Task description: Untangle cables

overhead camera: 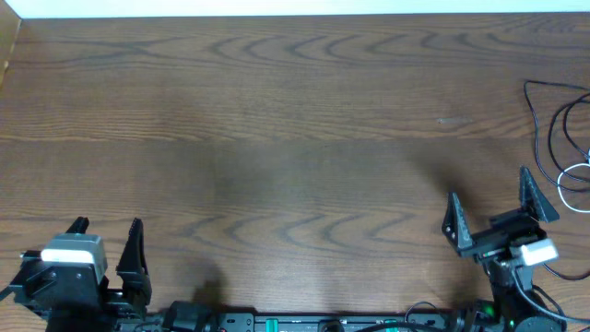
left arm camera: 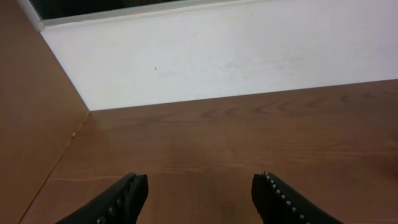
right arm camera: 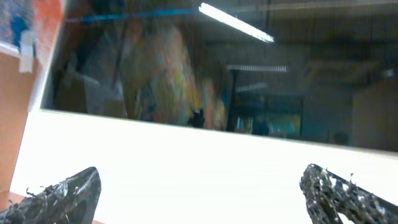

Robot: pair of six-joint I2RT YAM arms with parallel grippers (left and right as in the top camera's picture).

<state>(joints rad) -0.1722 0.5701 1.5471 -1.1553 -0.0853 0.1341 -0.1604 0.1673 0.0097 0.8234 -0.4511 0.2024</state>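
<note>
Overhead: open bench runs from the left edge to the white wall at the back. Black cable and white cable loop together at the far right edge, partly out of frame. Left hand is part open and right hand is spread wide, gripping nothing; the right one is near the loops.

a brown wood-grain table meets a white wall, with a dark window above it.

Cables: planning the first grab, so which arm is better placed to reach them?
Right. The cables lie at the far right, just beyond the open right fingers; the left fingers sit at the opposite side.
</note>
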